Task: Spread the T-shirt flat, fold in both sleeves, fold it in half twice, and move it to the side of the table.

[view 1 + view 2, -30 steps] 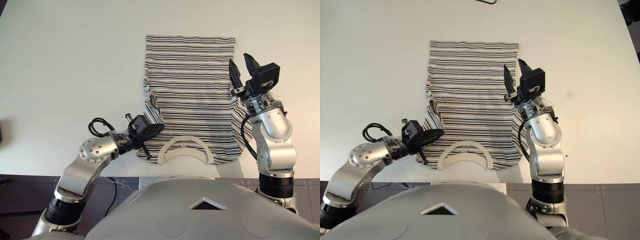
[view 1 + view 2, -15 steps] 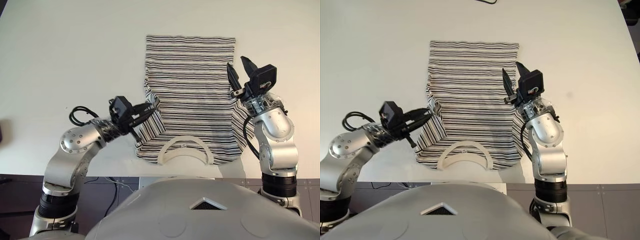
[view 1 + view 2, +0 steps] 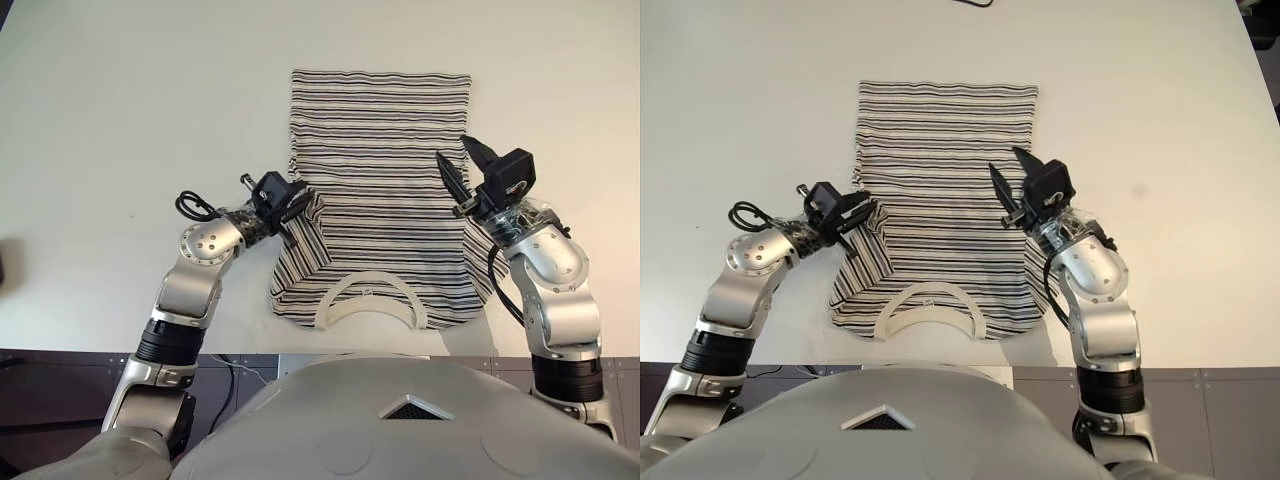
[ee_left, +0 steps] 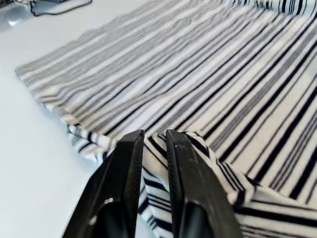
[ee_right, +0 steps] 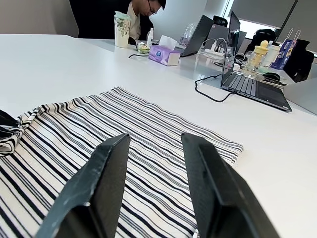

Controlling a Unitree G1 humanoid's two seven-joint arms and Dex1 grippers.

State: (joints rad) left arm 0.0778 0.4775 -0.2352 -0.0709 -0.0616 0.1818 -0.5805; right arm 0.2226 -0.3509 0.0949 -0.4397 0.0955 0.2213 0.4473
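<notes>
the one striped t-shirt (image 3: 380,130) lies on the white table (image 3: 150,100), its pale collar (image 3: 368,300) at the near edge and the hem at the far end. the body lies mostly flat.

just beyond the collar, on the robot's left, the left sleeve (image 3: 300,255) is turned in over the body. the left gripper (image 3: 298,200) sits at the top of that flap. its two fingers (image 4: 130,153) are drawn together to a narrow slit with a ridge of striped cloth at their tips, so it looks to be pinching the sleeve fold.

on the other side, the right gripper (image 3: 455,150) hovers over the shirt's right edge, its fingers spread wide and holding nothing. the shirt's near right part is partly hidden behind that arm, so i cannot tell how its sleeve lies.

the cloth is thin, light and limp. it will likely drape and crease wherever it is lifted, and drag if pulled across the table, but nothing in it can break. the best hold seems to be a pinch on an edge or seam: the sleeve cuff, the shoulder or a hem corner.

count: one t-shirt, one collar, two grippers. farther along the table stand one cup (image 5: 121,29) and one tissue box (image 5: 166,54).
</notes>
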